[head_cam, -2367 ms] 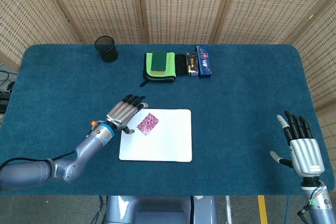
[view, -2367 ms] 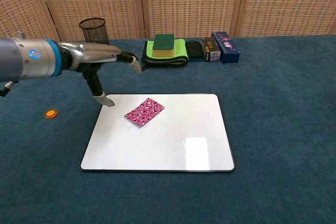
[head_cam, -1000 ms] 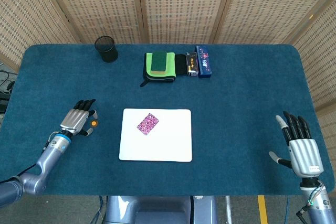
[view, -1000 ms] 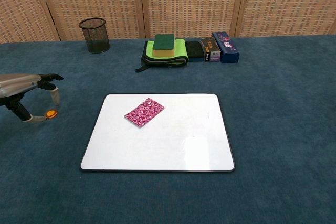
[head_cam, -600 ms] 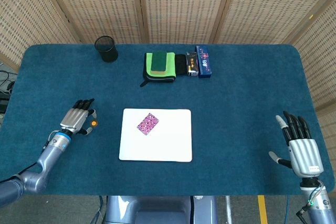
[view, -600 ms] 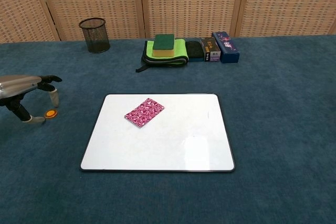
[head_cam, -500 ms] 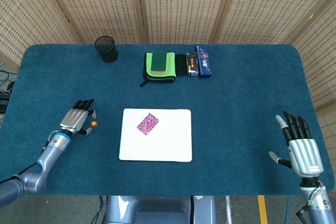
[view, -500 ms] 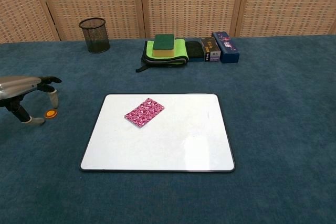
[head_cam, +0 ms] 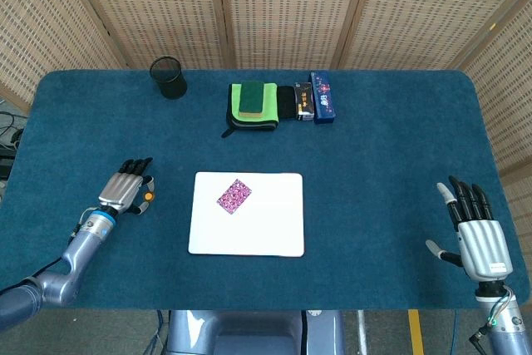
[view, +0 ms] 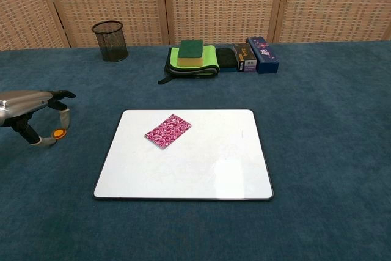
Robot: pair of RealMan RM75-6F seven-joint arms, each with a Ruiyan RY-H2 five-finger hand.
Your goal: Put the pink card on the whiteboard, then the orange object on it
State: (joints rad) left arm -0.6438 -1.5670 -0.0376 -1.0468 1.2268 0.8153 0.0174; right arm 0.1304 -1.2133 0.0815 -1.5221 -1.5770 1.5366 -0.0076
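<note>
The pink patterned card [view: 168, 131] lies flat on the upper left part of the whiteboard [view: 208, 169]; the head view shows the card [head_cam: 234, 195] and the board [head_cam: 258, 234] too. A small orange disc [view: 58, 132] lies on the blue cloth left of the board. My left hand [view: 30, 109] is down at the table beside it, with a curved finger just behind the disc and the thumb just in front; I cannot tell if they touch it. In the head view the orange disc [head_cam: 148, 197] peeks out beside my left hand [head_cam: 126, 190]. My right hand [head_cam: 475, 234] rests open and empty at the far right.
Along the back stand a black mesh cup [view: 110, 41], a green cloth with a sponge on it [view: 191, 56], and dark boxes [view: 256, 55]. The table's front edge runs close below the whiteboard.
My left hand left the card on the whiteboard and swung left to the orange disc. In the last half second its thumb and finger have drawn in closer around the disc.
</note>
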